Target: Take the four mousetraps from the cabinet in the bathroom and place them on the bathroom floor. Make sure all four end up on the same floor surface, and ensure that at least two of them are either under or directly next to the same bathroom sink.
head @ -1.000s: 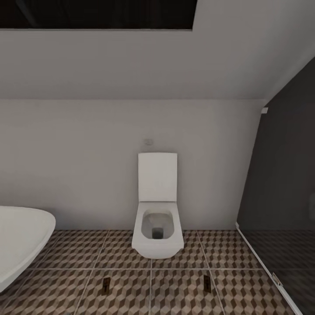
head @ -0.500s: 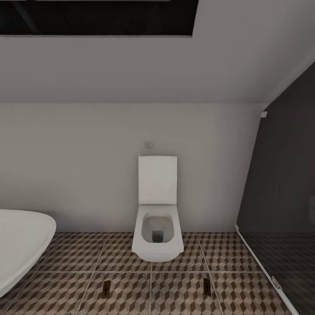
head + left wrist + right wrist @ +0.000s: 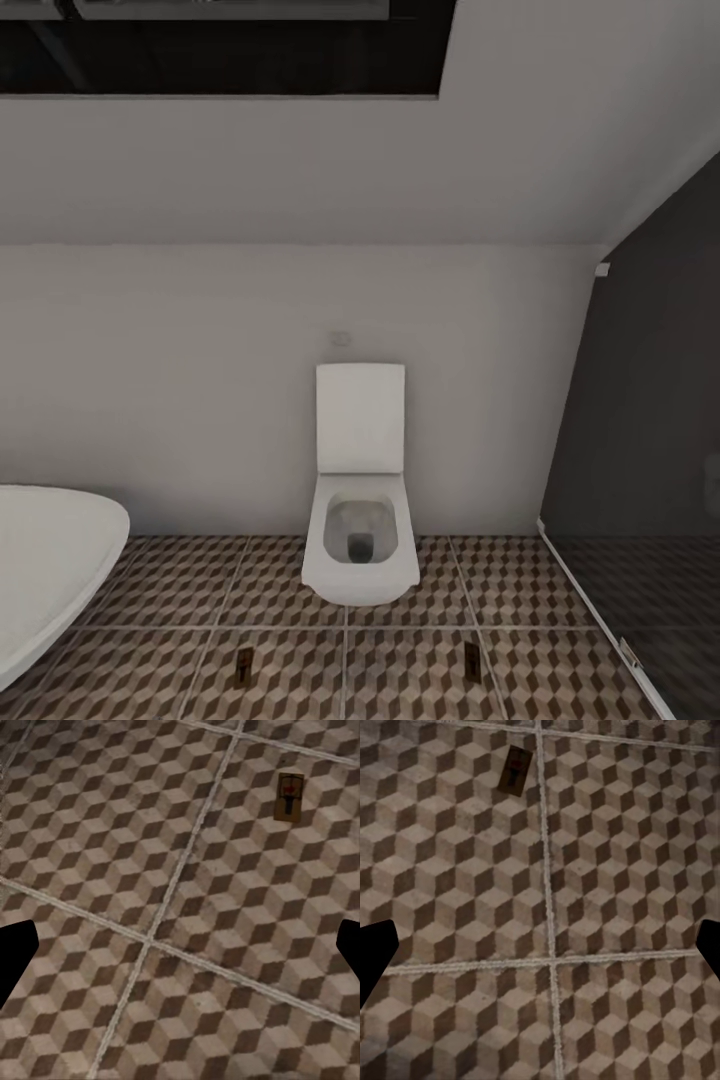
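Mousetraps lie flat on the bathroom floor (image 3: 420, 600), two of them seen from the head camera on the nearest row of cube-patterned tiles: one mousetrap (image 3: 243, 666) to the left of a grout line, a second mousetrap (image 3: 472, 662) to the right, well apart and both clear of the fixtures. From the left wrist camera, a trap (image 3: 288, 796) rests alone on a tile beyond a crossing of grout lines, a red spot on its board; no writing on it can be read. The left end effector (image 3: 180, 952) hangs released above the tiles, its dark fingertips at the frame's two edges with nothing between them. From the right wrist camera, a trap (image 3: 514, 770) lies just beside a grout line, and the right end effector (image 3: 540, 952) is likewise spread wide and empty. Farther back, a white toilet (image 3: 360, 540) with its lid raised stands against the pale wall, a white bathtub (image 3: 45, 560) curves in at the left, and a dark glass partition (image 3: 640, 450) rises at the right.
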You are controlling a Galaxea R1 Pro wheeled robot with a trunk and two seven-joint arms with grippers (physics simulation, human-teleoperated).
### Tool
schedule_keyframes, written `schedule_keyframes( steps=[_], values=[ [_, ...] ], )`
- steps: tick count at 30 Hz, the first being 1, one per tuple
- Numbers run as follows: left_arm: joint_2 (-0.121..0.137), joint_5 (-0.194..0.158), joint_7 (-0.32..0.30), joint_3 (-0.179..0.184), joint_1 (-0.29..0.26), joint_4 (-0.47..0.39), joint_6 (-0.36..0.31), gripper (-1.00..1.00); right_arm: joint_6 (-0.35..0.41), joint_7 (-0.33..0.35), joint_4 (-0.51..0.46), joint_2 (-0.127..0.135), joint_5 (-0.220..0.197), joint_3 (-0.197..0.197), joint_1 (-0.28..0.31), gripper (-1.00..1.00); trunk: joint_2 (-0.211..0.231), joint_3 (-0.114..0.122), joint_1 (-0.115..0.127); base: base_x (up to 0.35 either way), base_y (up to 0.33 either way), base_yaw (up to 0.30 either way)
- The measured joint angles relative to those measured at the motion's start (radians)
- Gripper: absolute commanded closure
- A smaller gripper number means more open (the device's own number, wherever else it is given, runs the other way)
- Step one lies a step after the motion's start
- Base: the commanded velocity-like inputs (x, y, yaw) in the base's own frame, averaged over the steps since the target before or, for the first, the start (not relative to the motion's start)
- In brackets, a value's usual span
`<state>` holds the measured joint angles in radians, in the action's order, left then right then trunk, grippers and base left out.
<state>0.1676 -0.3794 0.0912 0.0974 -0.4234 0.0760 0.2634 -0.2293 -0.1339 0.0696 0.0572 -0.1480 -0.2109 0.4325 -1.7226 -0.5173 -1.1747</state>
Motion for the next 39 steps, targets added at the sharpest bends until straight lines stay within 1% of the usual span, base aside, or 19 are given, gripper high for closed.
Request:
schedule_keyframes(
  steps=[6, 15, 28, 39],
  values=[
    [0.001, 0.000, 0.000, 0.000, 0.003, 0.000, -0.002, -1.00, 0.000, 0.000, 0.000, 0.000, 0.000, 0.000, 0.000, -1.00, 0.042, 0.019, 0.023, 0.000, 0.000, 0.000],
    [-0.007, 0.000, 0.000, 0.000, 0.005, 0.000, -0.006, -1.00, 0.000, 0.000, 0.000, 0.000, 0.000, 0.000, 0.000, -1.00, 0.105, 0.047, 0.058, 0.000, 0.000, 0.000],
    [-0.011, 0.002, -0.001, 0.000, 0.005, 0.000, -0.007, -1.00, 0.000, 0.000, 0.000, 0.000, 0.000, 0.000, 0.000, -1.00, 0.196, 0.088, 0.107, 0.000, 0.000, 0.000],
    [-0.014, 0.001, -0.005, 0.000, 0.005, 0.000, -0.007, -1.00, 0.000, 0.000, 0.000, 0.000, 0.000, 0.000, 0.000, -1.00, 0.196, 0.088, 0.107, 0.000, 0.000, 0.000]
  ],
)
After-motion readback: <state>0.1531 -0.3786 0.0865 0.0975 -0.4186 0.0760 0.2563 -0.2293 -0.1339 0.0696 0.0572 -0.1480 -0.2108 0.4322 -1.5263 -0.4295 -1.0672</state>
